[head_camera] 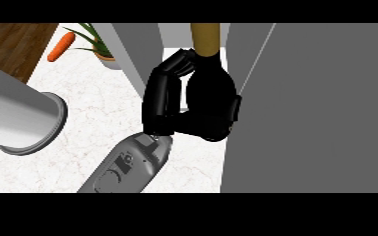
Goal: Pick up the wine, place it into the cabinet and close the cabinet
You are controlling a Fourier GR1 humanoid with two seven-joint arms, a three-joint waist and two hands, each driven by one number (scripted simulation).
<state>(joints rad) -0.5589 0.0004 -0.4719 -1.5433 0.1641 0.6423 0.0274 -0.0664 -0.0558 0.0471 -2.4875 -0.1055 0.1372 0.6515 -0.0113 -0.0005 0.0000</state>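
Head view shows the wine (209,80) already in a hand (193,97): dark bottle body, tan-gold neck pointing up toward the top of the frame. So its long axis runs roughly upright, neck up. The black fingers (159,97) wrap round the bottle's left side and the palm sits at that side too, so that hand is clenched on the bottle, no question. Its grey forearm (129,165) comes up from the lower edge, and I'm reading it as the left hand, though with only one hand fully on show that's a judgement call.

The bit that matters for the next move: the bottle sits right in the gap between a pale grey upright panel (136,55) on its left and the big grey cabinet door (310,110) on its right. The bottle is already at that opening, so I'd guess the job is to push forward with the bottle upright, then let go. Door closing isn't done yet.

Off to the left, a big grey cylinder (26,115) fills the edge, standing on the counter; can't see the other hand at all. Further back on the marble counter (88,110) there's a carrot (60,46) and a small potted plant (100,47), well clear of everything.
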